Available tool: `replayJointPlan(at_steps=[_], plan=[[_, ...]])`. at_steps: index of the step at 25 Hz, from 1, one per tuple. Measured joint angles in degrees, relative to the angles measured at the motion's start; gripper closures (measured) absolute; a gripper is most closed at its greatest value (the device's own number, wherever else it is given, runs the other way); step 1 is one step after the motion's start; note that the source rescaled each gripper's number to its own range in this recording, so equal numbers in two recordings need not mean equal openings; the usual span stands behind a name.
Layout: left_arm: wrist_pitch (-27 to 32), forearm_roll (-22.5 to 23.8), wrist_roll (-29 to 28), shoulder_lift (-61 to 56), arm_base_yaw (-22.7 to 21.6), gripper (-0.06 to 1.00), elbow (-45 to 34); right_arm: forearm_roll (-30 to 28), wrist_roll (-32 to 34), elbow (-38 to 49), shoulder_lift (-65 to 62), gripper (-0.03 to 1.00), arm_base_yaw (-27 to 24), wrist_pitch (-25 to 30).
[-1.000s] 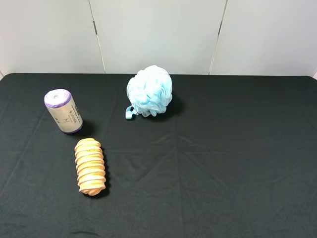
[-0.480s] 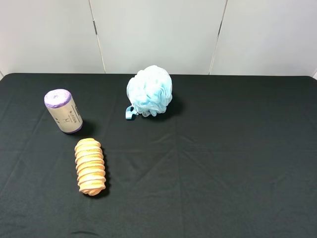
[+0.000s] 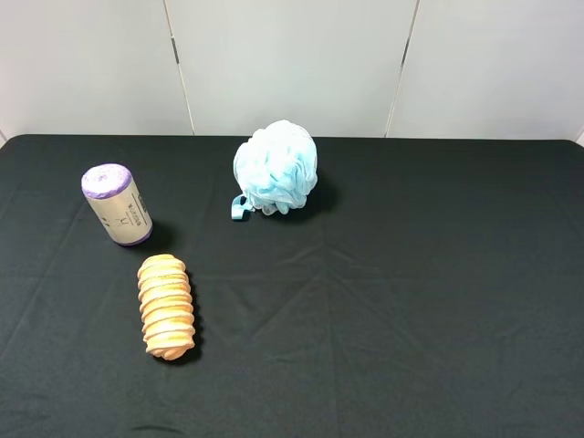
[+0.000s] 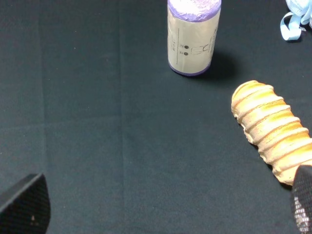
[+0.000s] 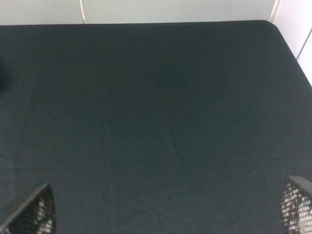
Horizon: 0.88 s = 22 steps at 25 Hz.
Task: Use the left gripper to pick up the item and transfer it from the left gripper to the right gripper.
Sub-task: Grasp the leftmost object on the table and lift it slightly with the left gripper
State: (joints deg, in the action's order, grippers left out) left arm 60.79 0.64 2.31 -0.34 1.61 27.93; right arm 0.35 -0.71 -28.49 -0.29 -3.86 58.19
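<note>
The item, a small roll with purple ends and a cream printed label (image 3: 116,204), stands on the black table at the left. It also shows in the left wrist view (image 4: 191,36), upright. My left gripper (image 4: 165,207) is open and empty, well short of the roll; only its fingertips (image 4: 27,204) show. My right gripper (image 5: 168,207) is open and empty over bare cloth, fingertips (image 5: 31,212) at the frame corners. Neither arm shows in the exterior high view.
A ridged orange loaf (image 3: 165,307) lies just in front of the roll, also in the left wrist view (image 4: 270,130). A light-blue bath pouf (image 3: 275,168) sits at the back middle. The black table cloth (image 3: 411,292) ends at a white wall behind.
</note>
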Motion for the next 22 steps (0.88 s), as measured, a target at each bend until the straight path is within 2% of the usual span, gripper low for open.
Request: replayJointPlan(at_steps=[14,20,22], plan=[[0.0,0.0,0.0,0.0,0.0,-0.03,0.8,0.0,0.0,0.0,0.0,-0.03,0.0,-0.1],[5.7,0.0,0.0,8.8,0.0,-0.03,8.5,0.0,0.0,0.0,0.0,-0.03,0.0,-0.1],[5.8,0.0,0.0,13.3,0.0,-0.03,11.4,0.0,0.0,0.0,0.0,-0.03,0.0,-0.1]])
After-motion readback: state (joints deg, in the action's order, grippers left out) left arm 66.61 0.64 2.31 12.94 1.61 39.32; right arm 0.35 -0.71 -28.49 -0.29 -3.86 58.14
